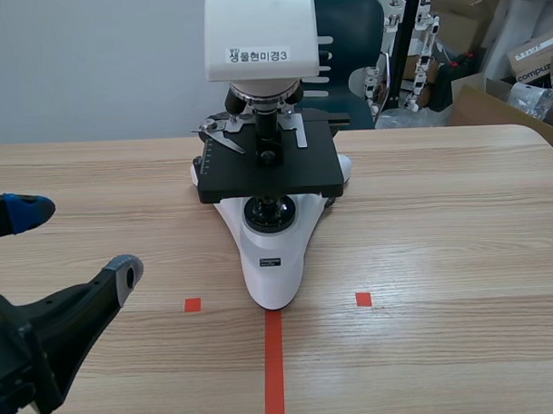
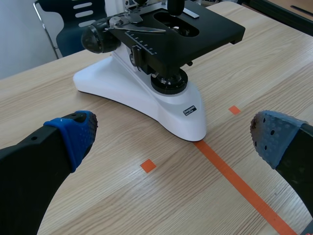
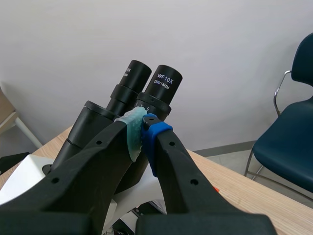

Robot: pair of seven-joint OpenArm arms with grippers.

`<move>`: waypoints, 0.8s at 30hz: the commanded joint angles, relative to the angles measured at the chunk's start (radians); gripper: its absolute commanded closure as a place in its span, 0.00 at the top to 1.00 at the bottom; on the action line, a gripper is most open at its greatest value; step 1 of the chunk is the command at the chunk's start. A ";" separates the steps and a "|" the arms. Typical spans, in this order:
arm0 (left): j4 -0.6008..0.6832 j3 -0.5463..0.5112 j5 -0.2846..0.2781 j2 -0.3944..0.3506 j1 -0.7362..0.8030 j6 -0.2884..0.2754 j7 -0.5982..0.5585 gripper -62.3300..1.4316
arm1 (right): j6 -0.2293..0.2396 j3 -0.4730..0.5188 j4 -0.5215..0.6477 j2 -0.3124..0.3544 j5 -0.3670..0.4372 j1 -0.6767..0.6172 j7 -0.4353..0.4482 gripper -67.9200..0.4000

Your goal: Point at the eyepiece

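Scene view: a white microscope with a black stage [image 1: 268,171] stands mid-way across the light wooden tabletop [image 1: 459,219]. Its head is cut by the frame, so no eyepiece shows here. The left hand [image 1: 76,241] hangs low at the near left, its fingers spread wide with nothing between them, well apart from the microscope's foot. Bare wood runs on both sides of the microscope out to the far edge. Brown cardboard boxes [image 1: 491,100] lie beyond the far right corner.

Left wrist view: the open fingers frame the microscope's white foot, which lies ahead of them, with bare wood between.

Right wrist view: only here do the eyepieces appear. The black eyepiece tube marked WF10X [image 3: 164,85] and its black twin tube [image 3: 132,78] slant up before a white wall. The right hand [image 3: 143,126] is closed, its pads pressed together on nothing. Its tips are at the collar just under the marked eyepiece; whether they touch it I cannot tell. A dark blue chair [image 3: 288,147] stands past the tabletop's edge.
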 commanded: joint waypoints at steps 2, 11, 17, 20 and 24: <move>0.017 0.001 -0.007 0.005 0.000 -0.001 -0.011 1.00 | 0.000 0.006 0.018 0.013 0.013 0.031 0.015 0.02; 0.017 0.001 -0.007 0.005 0.000 -0.001 -0.011 1.00 | 0.000 0.006 0.018 0.013 0.013 0.031 0.011 0.02; 0.017 0.001 -0.007 0.005 0.000 -0.001 -0.011 1.00 | 0.000 0.006 0.018 0.013 0.013 0.031 0.007 0.02; 0.017 0.001 -0.007 0.005 0.000 -0.001 -0.011 1.00 | 0.000 0.006 0.018 0.013 0.013 0.031 0.007 0.02; 0.017 0.001 -0.007 0.005 0.000 -0.001 -0.011 1.00 | 0.000 0.006 0.018 0.013 0.013 0.031 0.007 0.02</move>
